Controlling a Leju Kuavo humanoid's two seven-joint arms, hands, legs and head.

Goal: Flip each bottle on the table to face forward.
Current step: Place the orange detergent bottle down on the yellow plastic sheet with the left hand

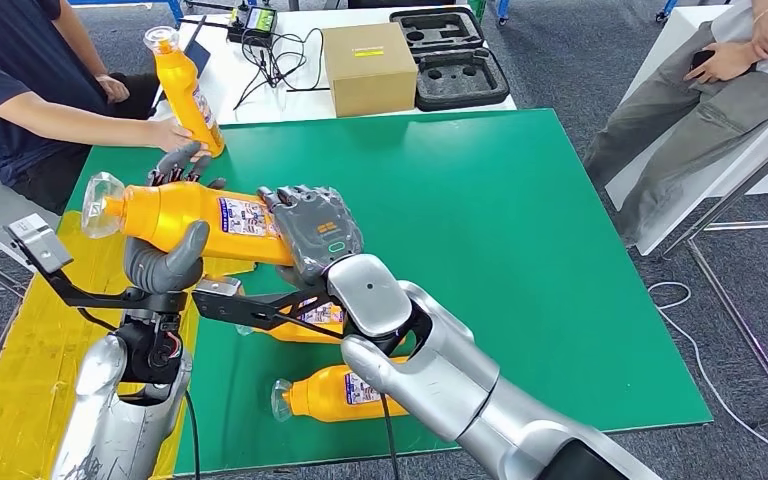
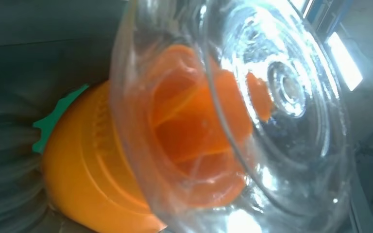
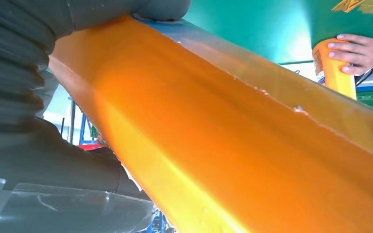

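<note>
An orange bottle (image 1: pixel 195 217) with a clear cap (image 1: pixel 100 203) hangs on its side above the green mat (image 1: pixel 520 250), held by both hands. My left hand (image 1: pixel 168 262) grips its neck end from below, and my right hand (image 1: pixel 312 230) holds its base end. The left wrist view looks straight at that clear cap (image 2: pixel 252 111) and orange shoulder (image 2: pixel 92 165); the right wrist view runs along the orange body (image 3: pixel 233 145). A second bottle (image 1: pixel 340 392) lies on the mat near the front edge. A third bottle (image 1: pixel 310 322) lies partly hidden under my right arm.
A person at the back left holds a fourth orange bottle (image 1: pixel 188 95) upright at the mat's corner, also visible as a bottle (image 3: pixel 337 68) in the right wrist view. A cardboard box (image 1: pixel 368 68) and black foam case (image 1: pixel 450 55) sit on the white table behind. Another person sits at right.
</note>
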